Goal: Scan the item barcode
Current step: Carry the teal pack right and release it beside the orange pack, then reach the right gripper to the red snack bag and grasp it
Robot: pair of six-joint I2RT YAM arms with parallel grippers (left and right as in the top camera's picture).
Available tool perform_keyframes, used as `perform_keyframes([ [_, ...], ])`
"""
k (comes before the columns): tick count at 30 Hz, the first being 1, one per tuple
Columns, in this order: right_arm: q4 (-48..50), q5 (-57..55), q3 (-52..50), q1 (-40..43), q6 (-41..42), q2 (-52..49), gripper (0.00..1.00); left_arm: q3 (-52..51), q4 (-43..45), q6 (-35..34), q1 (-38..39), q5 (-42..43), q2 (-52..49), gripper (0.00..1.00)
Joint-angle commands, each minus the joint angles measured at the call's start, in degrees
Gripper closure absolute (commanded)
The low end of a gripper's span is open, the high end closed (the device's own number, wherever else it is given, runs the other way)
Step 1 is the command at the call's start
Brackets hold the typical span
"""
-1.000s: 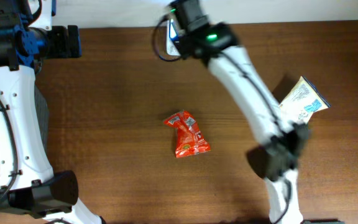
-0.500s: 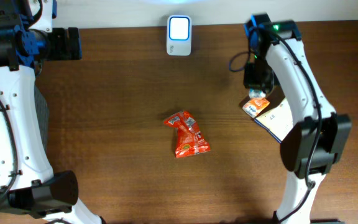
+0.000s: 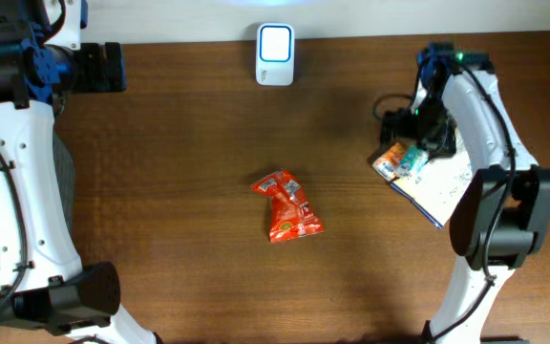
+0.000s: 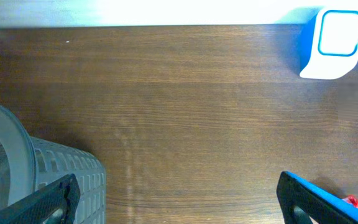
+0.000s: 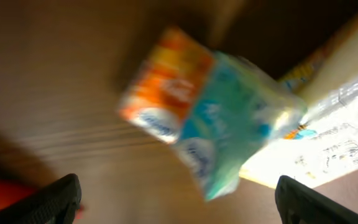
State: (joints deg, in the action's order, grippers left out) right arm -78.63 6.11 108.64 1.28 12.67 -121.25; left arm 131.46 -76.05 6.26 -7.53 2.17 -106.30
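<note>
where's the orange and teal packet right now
In the overhead view the orange and teal packet lies on the right side, against the left end of the white printed pack, right of the red packet.

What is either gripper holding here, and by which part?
Nothing is held. The right gripper is open above the orange-and-teal packet, jaws spread wide of it. The left gripper is open and empty too.
</note>
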Motion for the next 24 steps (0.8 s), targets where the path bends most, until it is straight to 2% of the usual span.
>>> perform_keyframes([
  [1, -1.33, 7.65, 6.69, -4.46, -5.07, 0.46, 0.01, -0.11, 0.09, 0.74, -0.42, 0.44, -0.09, 0.01],
  [12, 0.63, 14.47, 4.72, -28.26, -6.47, -3.37, 0.0, -0.11, 0.09, 0.74, -0.42, 0.44, -0.09, 0.01],
  [16, 2.34, 16.17, 3.85, -37.0, -6.47, -5.22, 0.09, -0.11, 0.09, 0.74, -0.42, 0.44, -0.09, 0.01],
  [18, 3.37, 16.2, 2.27, -41.07, -6.43, -6.21, 0.1, -0.11, 0.09, 0.74, -0.42, 0.44, -0.09, 0.01],
  [24, 5.57, 16.02, -6.1, -45.97, -4.92, -7.63, 0.1, -0.11, 0.09, 0.74, -0.42, 0.44, -0.09, 0.01],
])
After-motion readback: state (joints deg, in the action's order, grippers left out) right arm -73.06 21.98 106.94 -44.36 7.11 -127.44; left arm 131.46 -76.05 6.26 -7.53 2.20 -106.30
